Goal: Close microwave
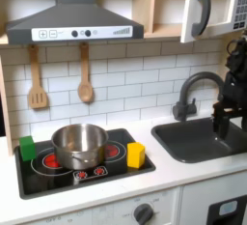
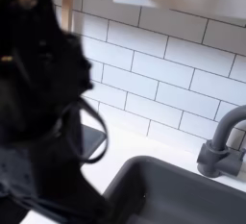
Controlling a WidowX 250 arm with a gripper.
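The first exterior view faces the toy kitchen head-on from a little way back, taking in hood, stove and sink. The second exterior view sits much closer, angled down along the tiled wall; both share the faucet.
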